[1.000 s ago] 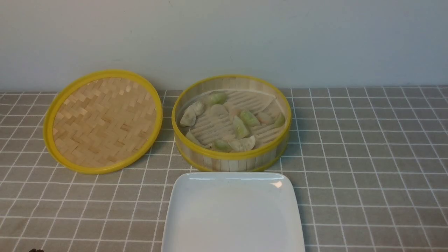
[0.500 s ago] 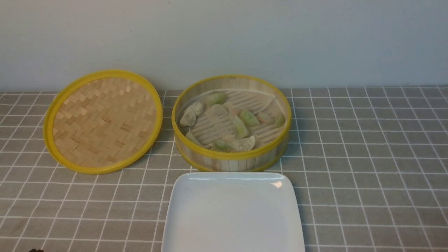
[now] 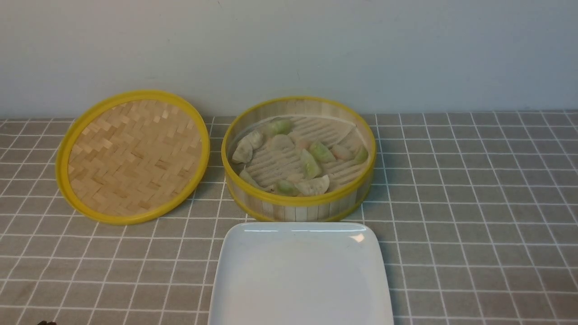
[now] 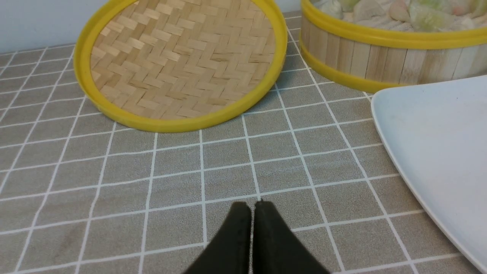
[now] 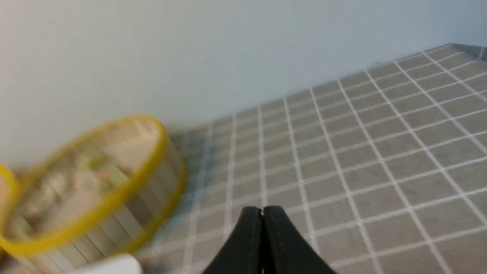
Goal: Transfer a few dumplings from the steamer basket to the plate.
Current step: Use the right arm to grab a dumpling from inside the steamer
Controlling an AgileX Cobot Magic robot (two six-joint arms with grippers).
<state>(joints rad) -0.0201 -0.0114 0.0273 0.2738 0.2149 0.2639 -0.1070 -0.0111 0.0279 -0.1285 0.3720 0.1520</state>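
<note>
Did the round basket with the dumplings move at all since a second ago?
No. The steamer basket sits on the same tablecloth squares as before, with its near wall just behind the plate edge and the lid beside it.

Backdrop is one plain wall (image 3: 406, 49) - pale grey-blue, matte, with a few faint scuffs. Everything below the wall is a table surface under a grey tablecloth (image 3: 478, 194) printed with a white square grid. The cloth runs right up to the wall's foot and meets it in a straight level seam across the whole front view. Grid lines wobble slightly, so the cloth isn't dead flat. Light is soft and even - only a weak, diffuse shadow along the wall's foot. In the right wrist view the cloth's edge (image 5: 470, 48) shows as a darker strip against the wall.
</note>
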